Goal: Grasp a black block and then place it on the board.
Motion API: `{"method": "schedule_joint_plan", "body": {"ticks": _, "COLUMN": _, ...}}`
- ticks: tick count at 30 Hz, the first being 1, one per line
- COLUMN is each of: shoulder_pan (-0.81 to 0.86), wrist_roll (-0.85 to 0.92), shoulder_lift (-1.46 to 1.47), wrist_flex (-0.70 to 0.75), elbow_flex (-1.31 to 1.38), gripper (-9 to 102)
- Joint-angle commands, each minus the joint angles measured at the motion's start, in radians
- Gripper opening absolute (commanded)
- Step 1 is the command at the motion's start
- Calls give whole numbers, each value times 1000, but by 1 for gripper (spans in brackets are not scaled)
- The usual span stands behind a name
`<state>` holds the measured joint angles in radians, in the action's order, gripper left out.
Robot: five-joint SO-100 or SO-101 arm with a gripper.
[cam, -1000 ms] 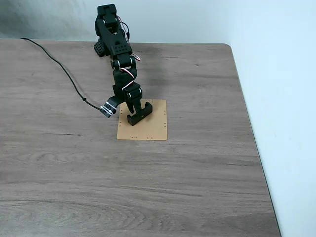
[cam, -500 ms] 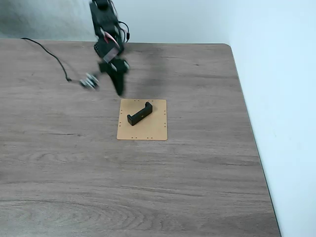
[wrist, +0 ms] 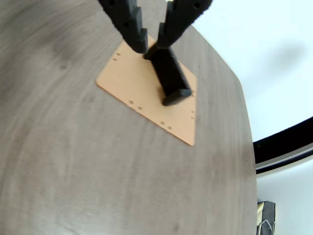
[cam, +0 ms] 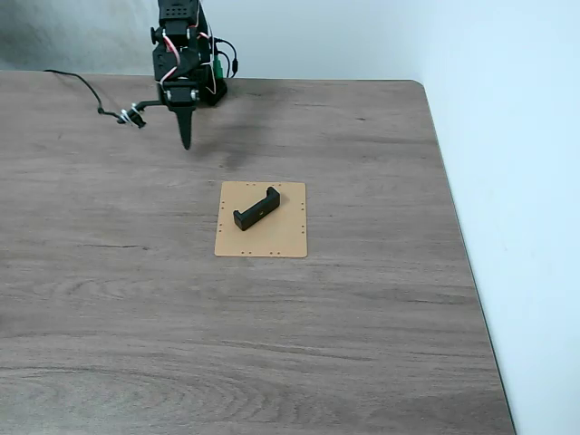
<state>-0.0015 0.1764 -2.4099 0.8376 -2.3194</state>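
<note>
- The black block (cam: pixel 256 208) lies flat on the board (cam: pixel 285 237), set at a diagonal, its raised ends pointing up; it sits in the upper-middle part of the panel in the fixed view.
- In the wrist view the black block (wrist: pixel 170 78) rests on the board (wrist: pixel 128 83) with nothing touching it.
- The board lies flat on the grey-brown wood-grain table (cam: pixel 272 344), roughly mid-table, with small holes along its edges.
- The hand (cam: pixel 186 134) hangs near the table's far edge, well apart from the board, pointing down.
- In the wrist view the hand (wrist: pixel 152 44) enters from the top edge, empty; its fingers are shut, with no gap at the tips, though the picture is blurred.
- A thin black cable (cam: pixel 77 80) trails across the table's far left corner.
</note>
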Motion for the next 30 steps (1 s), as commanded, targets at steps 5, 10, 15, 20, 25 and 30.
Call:
{"method": "schedule_joint_plan", "body": {"ticks": 5, "shoulder_pan": -38, "wrist_roll": -29, "shoulder_lift": -227, "wrist_flex": 57, "elbow_flex": -176, "gripper": 0}}
{"method": "schedule_joint_plan", "body": {"ticks": 10, "shoulder_pan": -23, "wrist_roll": -77, "shoulder_lift": -390, "wrist_flex": -46, "elbow_flex": -364, "gripper": 0}}
{"method": "schedule_joint_plan", "body": {"ticks": 15, "shoulder_pan": -31, "wrist_roll": -49, "shoulder_lift": -529, "wrist_flex": -9, "elbow_flex": -472, "gripper": 0}}
{"method": "schedule_joint_plan", "body": {"ticks": 20, "shoulder_pan": -38, "wrist_roll": -81, "shoulder_lift": -652, "wrist_flex": 52, "elbow_flex": -555, "gripper": 0}}
{"method": "schedule_joint_plan", "body": {"ticks": 25, "shoulder_pan": -35, "wrist_roll": -103, "shoulder_lift": -749, "wrist_flex": 72, "elbow_flex": -617, "gripper": 0}}
{"method": "schedule_joint_plan", "body": {"ticks": 30, "shoulder_pan": -25, "wrist_roll": -100, "shoulder_lift": -861, "wrist_flex": 87, "elbow_flex": -716, "gripper": 0}}
